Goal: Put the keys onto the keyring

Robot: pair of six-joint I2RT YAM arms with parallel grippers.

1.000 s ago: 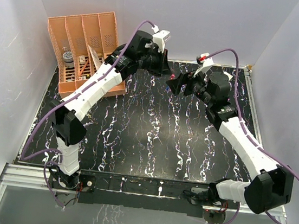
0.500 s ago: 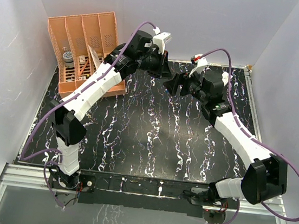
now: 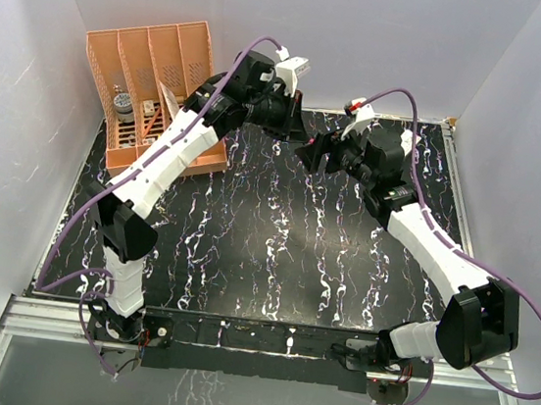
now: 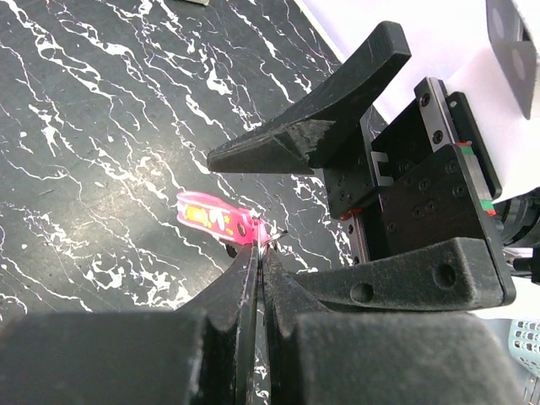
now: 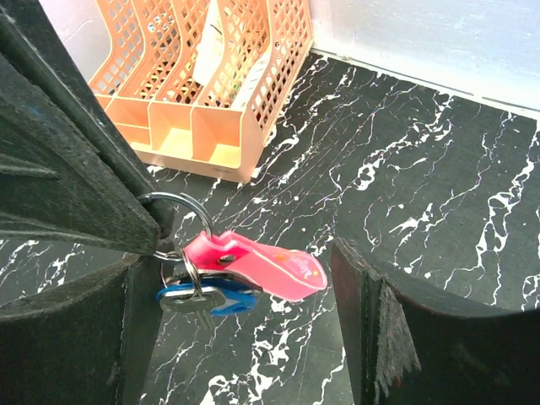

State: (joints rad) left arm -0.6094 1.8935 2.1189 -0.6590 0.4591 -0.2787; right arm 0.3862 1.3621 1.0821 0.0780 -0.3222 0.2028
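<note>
The keyring is a pink-red strap (image 5: 268,268) on a thin metal ring (image 5: 174,202); it hangs in the air above the black marbled table (image 3: 274,252). A blue-headed key (image 5: 221,298) and a grey metal key blade (image 5: 181,302) hang on the ring under the strap. I cannot single out a dark key. My left gripper (image 4: 260,245) is shut on the metal ring, and the strap (image 4: 213,217) sticks out past its tips. My right gripper (image 5: 240,325) is open, its fingers on either side of the strap without touching it. In the top view both grippers meet at the keyring (image 3: 308,144).
An orange mesh desk organizer (image 3: 156,90) with small items stands at the table's back left; it also shows in the right wrist view (image 5: 202,76). White walls close the table at the back and sides. Purple cables run along both arms.
My right gripper has come down a little, beside the left gripper, and now straddles the keyring. The left gripper has kept its grip and barely shifted.
</note>
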